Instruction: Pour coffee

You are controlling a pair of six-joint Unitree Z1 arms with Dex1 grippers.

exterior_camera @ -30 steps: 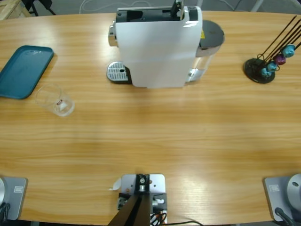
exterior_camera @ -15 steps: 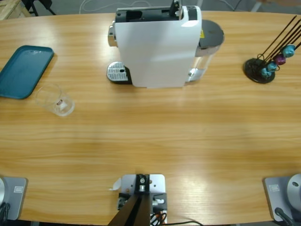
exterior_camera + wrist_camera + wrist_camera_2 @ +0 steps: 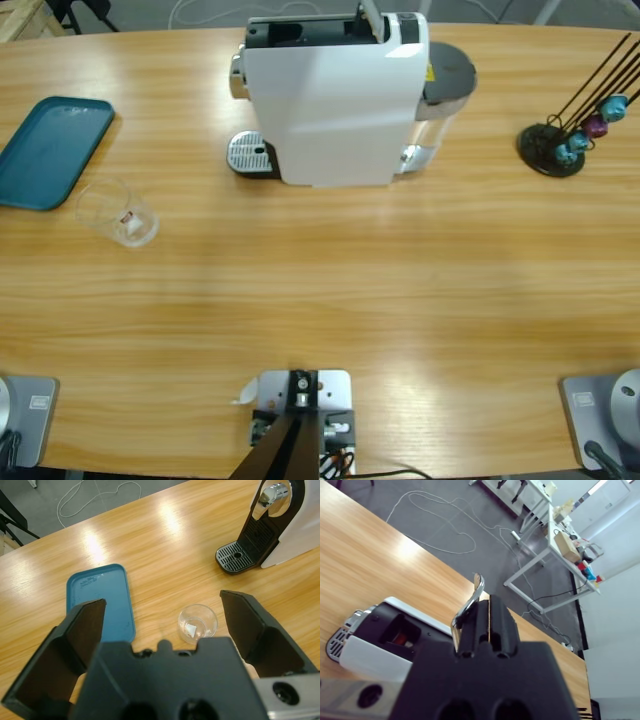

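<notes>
My left gripper (image 3: 162,625) gapes wide above the glass cup (image 3: 198,623): light, fragile, slippery; I would grip its wall. My right gripper (image 3: 481,617) is closed.

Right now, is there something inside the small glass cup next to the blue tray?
The glass cup looks empty: only its clear bottom and a small mark show, with no brown liquid. It stands upright on the table, beside the blue tray.

- The small clear glass cup (image 3: 118,213) with a red mark stands upright on the table (image 3: 330,290), just beside the near corner of the teal tray (image 3: 50,150) and apart from it.
- In the left wrist view the cup (image 3: 198,622) looks empty; no brownish coffee shows inside.
- It stands well apart from the coffee machine's drip grate (image 3: 250,154), on the tray's side.
</notes>
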